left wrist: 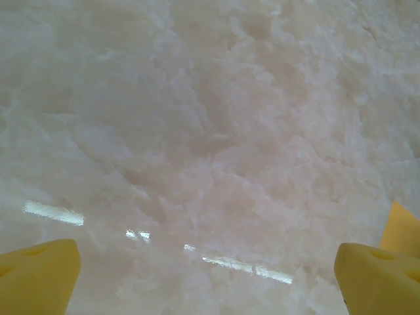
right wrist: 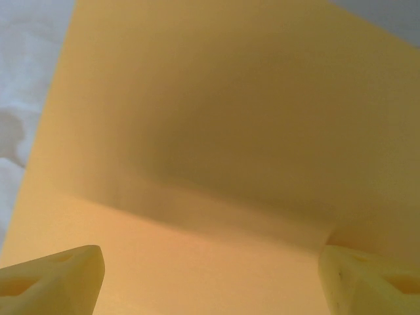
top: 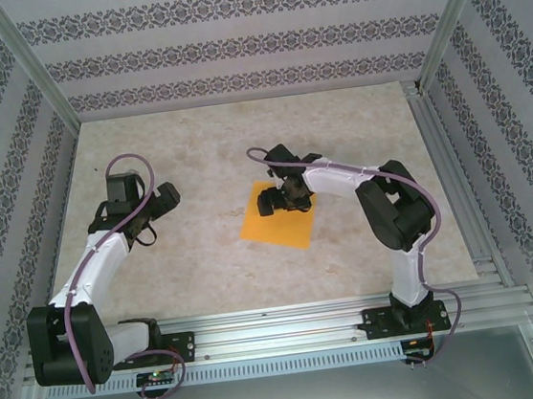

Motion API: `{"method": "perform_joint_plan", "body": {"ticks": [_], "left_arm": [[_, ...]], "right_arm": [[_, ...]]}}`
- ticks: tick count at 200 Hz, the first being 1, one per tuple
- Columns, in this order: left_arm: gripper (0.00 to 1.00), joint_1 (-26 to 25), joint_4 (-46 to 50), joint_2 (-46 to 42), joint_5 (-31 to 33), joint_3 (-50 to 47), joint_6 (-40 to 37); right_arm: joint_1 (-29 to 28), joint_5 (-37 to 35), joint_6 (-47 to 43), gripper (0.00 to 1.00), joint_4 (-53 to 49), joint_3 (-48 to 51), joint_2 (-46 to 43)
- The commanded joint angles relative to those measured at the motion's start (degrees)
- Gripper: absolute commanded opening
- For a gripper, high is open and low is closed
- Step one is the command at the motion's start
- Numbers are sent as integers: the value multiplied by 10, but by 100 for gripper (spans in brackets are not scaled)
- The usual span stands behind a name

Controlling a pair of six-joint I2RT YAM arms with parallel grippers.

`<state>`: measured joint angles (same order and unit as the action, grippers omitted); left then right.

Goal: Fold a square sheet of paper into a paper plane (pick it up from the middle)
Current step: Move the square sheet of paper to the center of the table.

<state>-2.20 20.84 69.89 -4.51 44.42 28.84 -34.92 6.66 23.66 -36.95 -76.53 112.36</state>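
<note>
Top external, square sheet of paper (top: 279, 225): plain orange-yellow, four-sided, lying aslant on the table (top: 203, 149) right of centre; no print seen on it.
Top external, right gripper (top: 267, 202): over the sheet's far-left part; finger spread not readable from here.
Top external, left gripper (top: 161, 202): over bare table, well apart from the sheet.
Top external, walls (top: 230, 45): pale paper with dark ornamental bands, no legible words.
Left wrist, left gripper (left wrist: 207, 279): two yellow fingertips (left wrist: 36, 275) at the bottom corners, spread wide, nothing between them.
Left wrist, table (left wrist: 210, 131): pale, marble-like, glossy with light streaks.
Right wrist, right gripper (right wrist: 210, 282): yellow fingertips (right wrist: 52, 279) set wide apart just above the sheet; contact cannot be told.
Right wrist, square sheet of paper (right wrist: 197, 98): smooth, unmarked, its left edge straight against the table (right wrist: 26, 65); a darker band crosses it, crease or shadow cannot be told.
</note>
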Motion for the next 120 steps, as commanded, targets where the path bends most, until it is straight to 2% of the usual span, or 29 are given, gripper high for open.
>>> {"method": "perform_joint_plan", "body": {"ticks": [1,22,57,80,120], "left_arm": [[100,6,-22,3,-18,13,1],[100,6,-19,1,-21,15,5],[100,6,-18,2,-30,18,5],[100,6,-13,6,-31,24,-2],[100,6,-4,17,-36,34,-20]], "right_arm": [[-34,-126,22,86,-90,-65,-15],[-60,-210,116,92,-133,-95,-11],[-70,-211,266,94,-145,-95,0],[-78,-224,314,97,-162,-101,21],[-71,-182,327,97,-135,-113,59]]}}
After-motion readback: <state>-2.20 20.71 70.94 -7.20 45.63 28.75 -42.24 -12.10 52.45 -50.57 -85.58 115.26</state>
